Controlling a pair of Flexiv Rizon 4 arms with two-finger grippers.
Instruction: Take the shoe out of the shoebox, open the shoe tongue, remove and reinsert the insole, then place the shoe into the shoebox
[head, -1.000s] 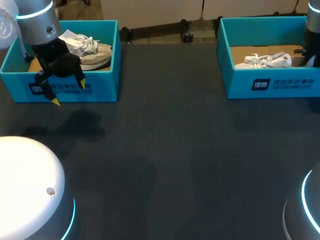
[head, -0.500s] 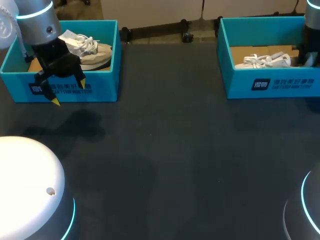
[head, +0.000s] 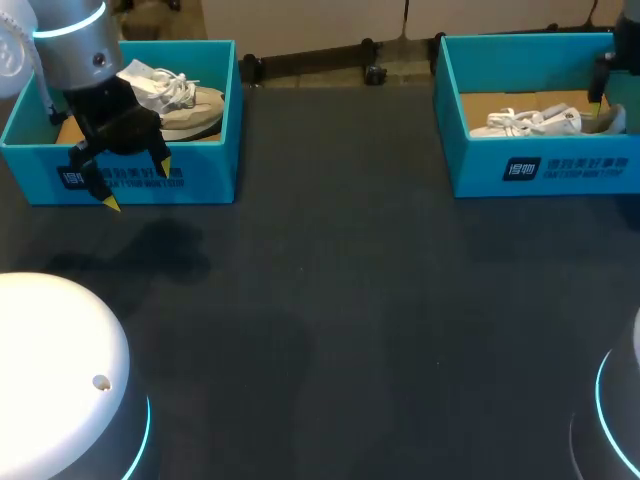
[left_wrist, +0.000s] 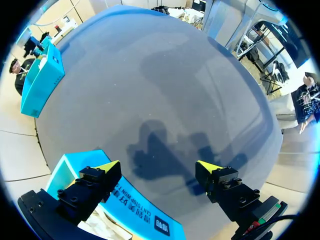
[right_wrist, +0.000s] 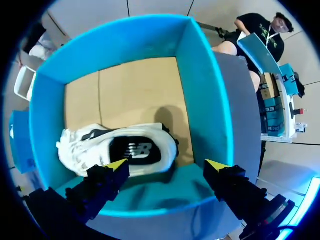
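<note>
My left claw (head: 137, 185) hangs spread apart before the left shoebox (head: 205, 160) (beige shoe (head: 192, 105) inside) at the worktop's (head: 350, 300) far left corner. At the far right corner, my right claw (right_wrist: 167, 165), fingers apart, hovers over the white shoe (right_wrist: 100, 145) in the right shoebox (right_wrist: 202, 90).

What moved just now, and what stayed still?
The right claw rose from the right shoebox, open and empty, uncovering the heel of the white shoe. The left claw, the left shoebox, the beige shoe in it and the white shoe stayed put.
</note>
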